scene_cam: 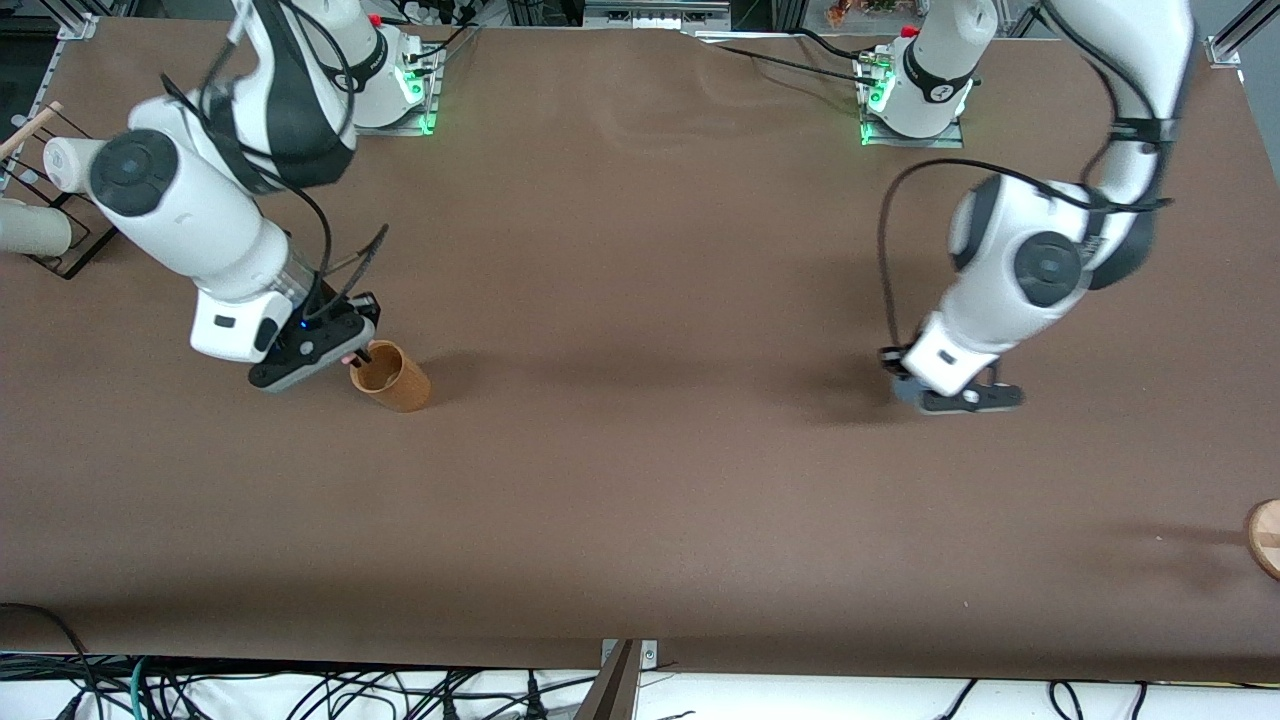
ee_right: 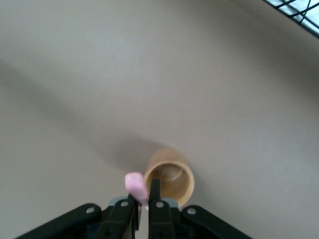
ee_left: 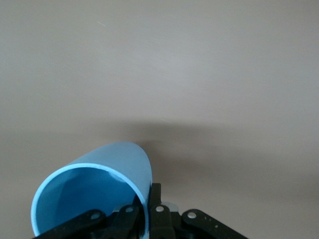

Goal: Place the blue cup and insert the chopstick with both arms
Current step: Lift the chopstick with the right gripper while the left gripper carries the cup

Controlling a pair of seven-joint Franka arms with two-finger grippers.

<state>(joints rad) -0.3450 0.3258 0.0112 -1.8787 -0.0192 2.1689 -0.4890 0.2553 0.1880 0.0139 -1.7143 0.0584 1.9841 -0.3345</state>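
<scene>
My left gripper (scene_cam: 958, 397) is shut on the rim of the light-blue cup (ee_left: 99, 181), one finger inside and one outside. It holds the cup tilted, well above the brown table toward the left arm's end. In the left wrist view the gripper (ee_left: 144, 204) sits at the cup's wall. My right gripper (scene_cam: 350, 357) is shut on the short pink chopstick (ee_right: 135, 185), high above the orange-tan cup (scene_cam: 392, 376). In the right wrist view the gripper (ee_right: 144, 193) holds the stick well above the tan cup's (ee_right: 170, 175) open mouth.
A black wire rack (scene_cam: 62, 245) with a white cylinder (scene_cam: 30, 230) and a wooden stick (scene_cam: 30, 125) stands at the right arm's end. A round wooden piece (scene_cam: 1266, 537) lies at the left arm's end, nearer the front camera.
</scene>
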